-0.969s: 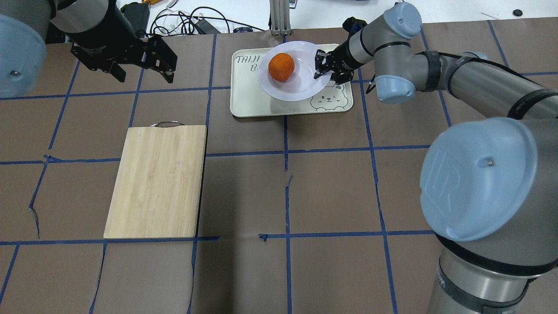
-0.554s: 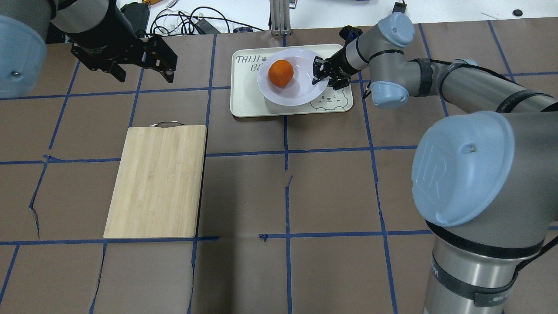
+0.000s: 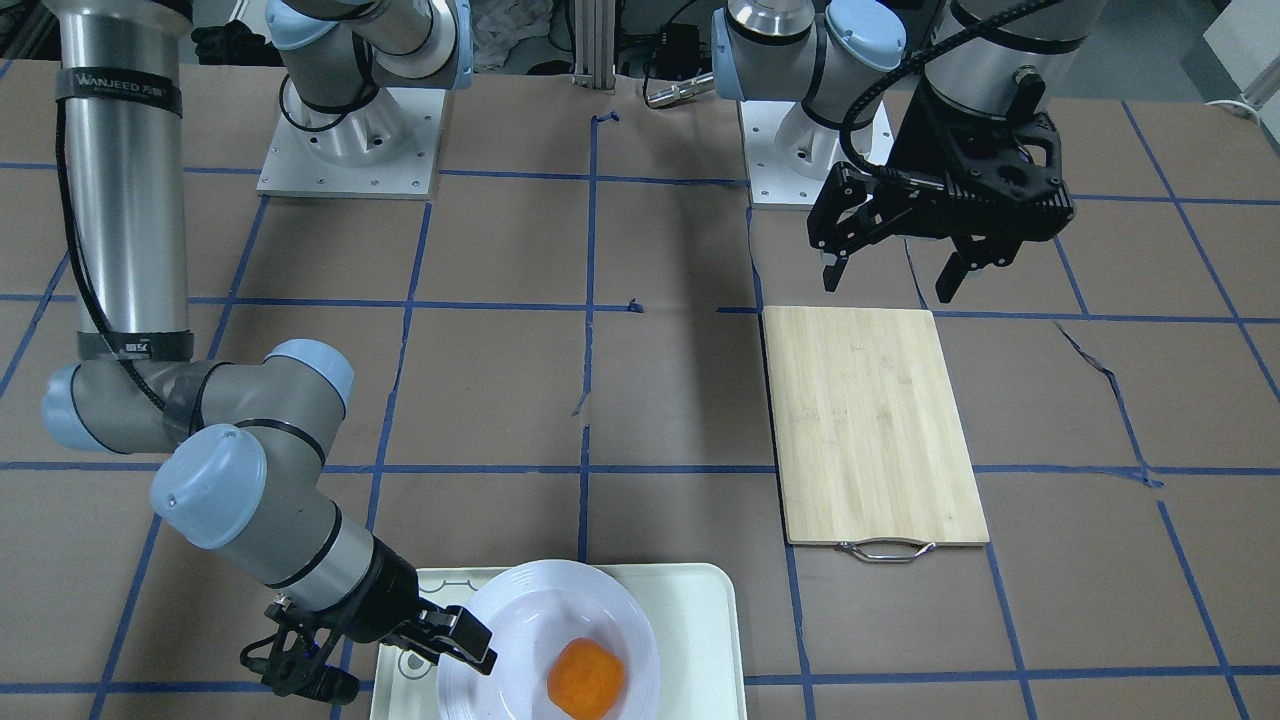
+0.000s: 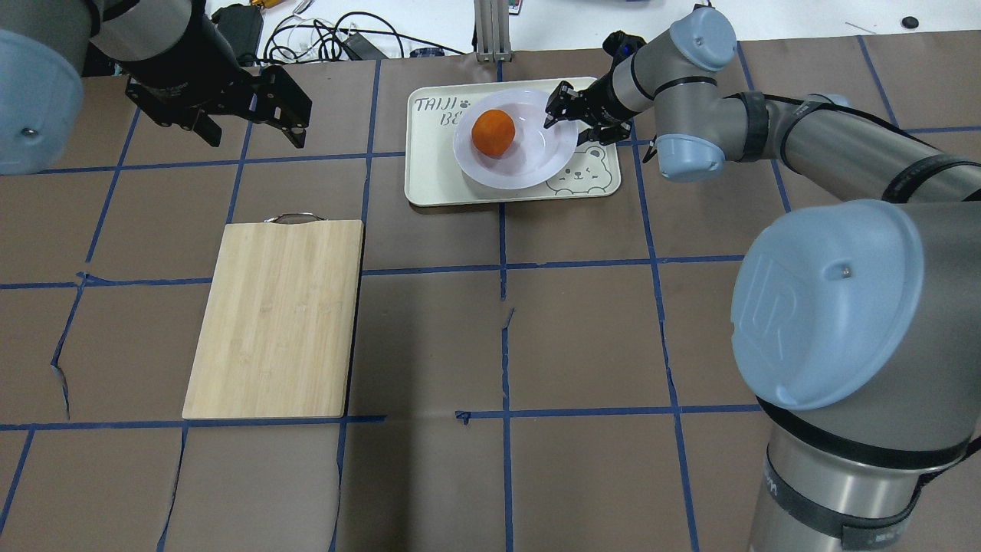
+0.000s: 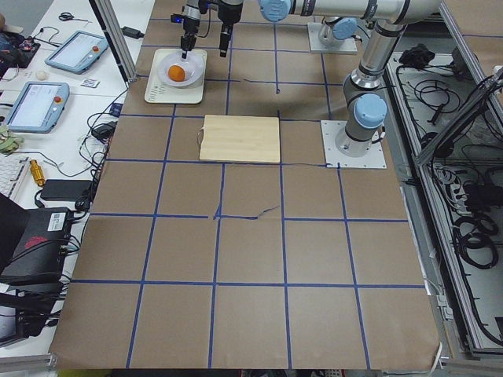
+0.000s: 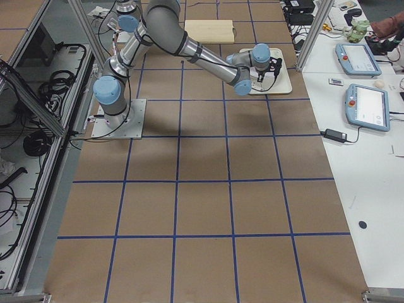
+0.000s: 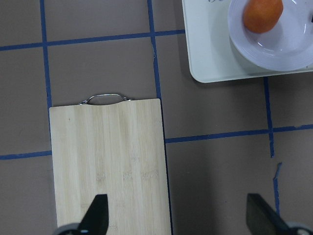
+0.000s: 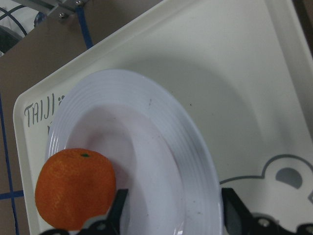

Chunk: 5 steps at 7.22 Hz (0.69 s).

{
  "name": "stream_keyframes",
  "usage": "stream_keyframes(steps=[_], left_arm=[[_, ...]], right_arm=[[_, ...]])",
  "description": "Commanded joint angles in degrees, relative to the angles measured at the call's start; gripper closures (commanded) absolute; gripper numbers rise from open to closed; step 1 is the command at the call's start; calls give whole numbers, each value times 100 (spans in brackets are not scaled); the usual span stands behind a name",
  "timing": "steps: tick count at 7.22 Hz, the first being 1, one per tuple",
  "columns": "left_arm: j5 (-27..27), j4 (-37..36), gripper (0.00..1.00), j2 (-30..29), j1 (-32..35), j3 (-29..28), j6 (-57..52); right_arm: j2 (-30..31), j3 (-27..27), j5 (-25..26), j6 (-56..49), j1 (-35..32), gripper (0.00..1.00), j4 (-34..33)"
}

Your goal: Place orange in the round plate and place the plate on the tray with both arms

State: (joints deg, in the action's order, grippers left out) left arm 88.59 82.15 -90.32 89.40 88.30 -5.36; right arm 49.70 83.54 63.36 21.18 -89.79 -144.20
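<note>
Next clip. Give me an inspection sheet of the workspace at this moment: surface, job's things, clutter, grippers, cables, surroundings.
Surface: table covered in brown paper with a blue tape grid; paper torn in places.
Job's things: orange lies in the round plate; the plate is on the tray.
Clutter: bamboo cutting board, bare, apart from the tray.
Grippers: right gripper open, one finger on either side of the plate's rim; left gripper open, empty, raised above the table.
Cables: black cables beyond the table's far edge.
Surroundings: tablet-like devices on a white side bench.
</note>
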Motion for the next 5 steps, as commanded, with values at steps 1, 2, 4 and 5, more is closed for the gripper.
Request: stream_keyframes(steps=[1,2,4,5], left_arm=[[0,21,0,6,-1,12,0],[-9,-14,0,6,7,3,9],[-17,-23,0,-3,7,-6,9],[-26,-23,0,-12,7,11,9]], right_arm=[[407,-92,623,-471,127,0,293],[809,-301,764,-666,224,0,1471],[1504,-1108,1955,-1350,260,0,3879],[2004,-1173,2309,-1501,225,0,4752]])
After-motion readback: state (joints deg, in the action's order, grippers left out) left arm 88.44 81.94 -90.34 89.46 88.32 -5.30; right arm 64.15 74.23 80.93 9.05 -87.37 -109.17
